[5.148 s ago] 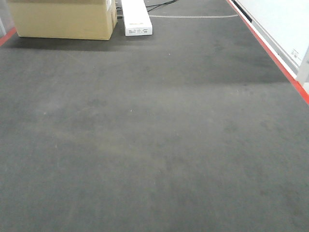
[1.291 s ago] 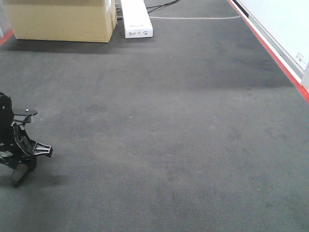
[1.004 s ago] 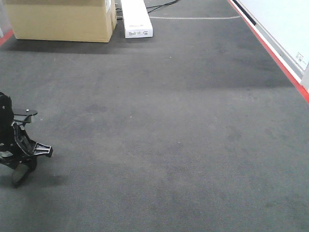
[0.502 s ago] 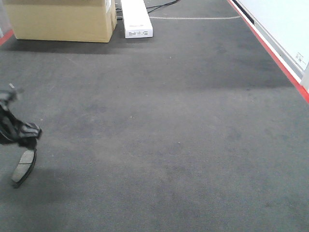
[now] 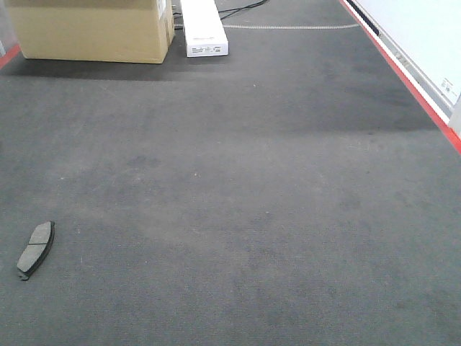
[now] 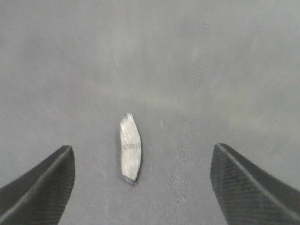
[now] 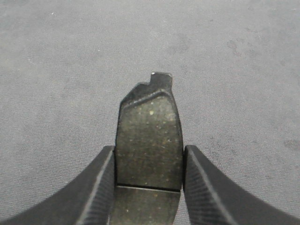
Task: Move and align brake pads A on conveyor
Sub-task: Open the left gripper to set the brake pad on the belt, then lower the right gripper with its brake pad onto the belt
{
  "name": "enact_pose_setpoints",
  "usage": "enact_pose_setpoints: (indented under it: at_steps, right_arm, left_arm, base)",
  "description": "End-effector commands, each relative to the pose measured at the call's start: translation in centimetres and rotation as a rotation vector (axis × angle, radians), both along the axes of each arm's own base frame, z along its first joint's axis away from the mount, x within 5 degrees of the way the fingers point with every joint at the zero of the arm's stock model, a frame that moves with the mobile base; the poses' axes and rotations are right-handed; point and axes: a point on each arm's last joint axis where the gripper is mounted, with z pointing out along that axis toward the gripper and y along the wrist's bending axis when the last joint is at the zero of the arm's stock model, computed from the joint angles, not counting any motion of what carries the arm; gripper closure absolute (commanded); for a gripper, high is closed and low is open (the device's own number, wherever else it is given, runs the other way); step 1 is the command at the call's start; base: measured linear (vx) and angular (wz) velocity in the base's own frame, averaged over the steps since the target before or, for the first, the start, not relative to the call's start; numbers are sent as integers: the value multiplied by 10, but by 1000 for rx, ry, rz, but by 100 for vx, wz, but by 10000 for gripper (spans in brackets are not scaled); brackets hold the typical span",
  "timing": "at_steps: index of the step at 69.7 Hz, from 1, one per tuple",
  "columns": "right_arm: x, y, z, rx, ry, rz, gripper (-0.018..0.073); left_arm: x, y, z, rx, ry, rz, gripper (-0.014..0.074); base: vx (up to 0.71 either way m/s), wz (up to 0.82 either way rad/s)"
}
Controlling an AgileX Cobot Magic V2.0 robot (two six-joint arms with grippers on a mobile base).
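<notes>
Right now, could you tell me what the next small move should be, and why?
Probably lower the right end effector with its gripped brake pad beside the lone brake pad on the conveyor, parallel to it, since only one is placed.

Most of the belt [image 5: 274, 202] can be crossed freely. The far left is blocked by a brown box [image 5: 94, 32] and a white box [image 5: 204, 29]; a pad [image 5: 36, 249] is laid near-left.

No text can be read in any view. The white box [image 5: 202, 27] at the far end of the belt carries small dark print on its near face, and the white side panel [image 5: 425, 36] bears a small label [image 5: 448, 89]; both are too small to decipher.
</notes>
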Motion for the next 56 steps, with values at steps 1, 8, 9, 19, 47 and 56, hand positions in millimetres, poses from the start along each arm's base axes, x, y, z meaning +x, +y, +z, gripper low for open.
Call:
enact_pose_setpoints:
  at_steps: [1,8,9,19,47,56]
  right_arm:
    - [4,0,14,6,-102,-7,563]
    - [4,0,14,6,-102,-7,563]
    - [4,0,14,6,-102,-7,563]
    - [4,0,14,6,-102,-7,563]
    - [4,0,14,6,-102,-7,563]
    - [4,0,14,7,-102,-7,563]
  left_arm:
    - [-33,-2,23,-19,-165,-7,49]
    - [-59,-1,14,-17,-193,-7,49]
    - [-63,-1,11,-16,-192,-8,49]
    - [-91,0,-19,-15,-173,-7,49]
    - [-137,1,-52,-28,-280,-10,49]
    - [-137,1,-53,-27,-275,-10,50]
  base:
    - [0,0]
    - [0,0]
    - [0,0]
    - [0,0]
    - [0,0]
    - [0,0]
